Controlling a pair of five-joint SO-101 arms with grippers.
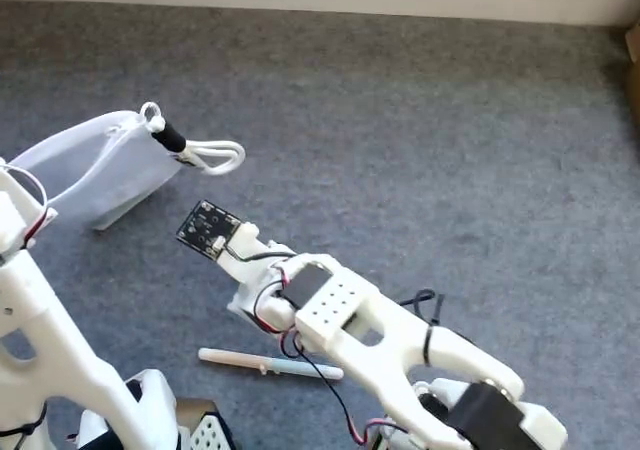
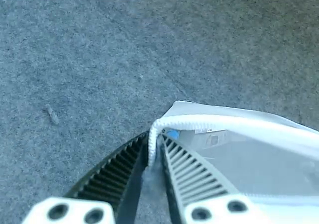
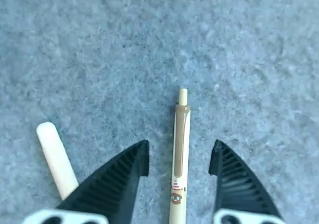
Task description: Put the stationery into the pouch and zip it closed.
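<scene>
Since the right arm's jaws (image 3: 180, 145) stand apart astride the brown-clipped pen (image 3: 178, 169) lying on the grey counter (image 3: 149, 35), a grab looks set up. Just outside one jaw lies a cream pen (image 3: 55, 157), which could get nudged. The left arm's jaws (image 2: 155, 140) are clamped on the pouch (image 2: 239, 154) rim, likely propping its mouth open for loading.

The high camera looked down over the grey worktop (image 1: 450, 120) from above its near edge, where both arms came in, and reached the far edge. The left wrist camera sat close behind the left gripper (image 2: 154, 140), facing along it onto the pouch (image 2: 239, 149), which the high view shared toward the far left corner. The right wrist camera looked steeply down past the right gripper (image 3: 180, 147), close to the worktop.
</scene>
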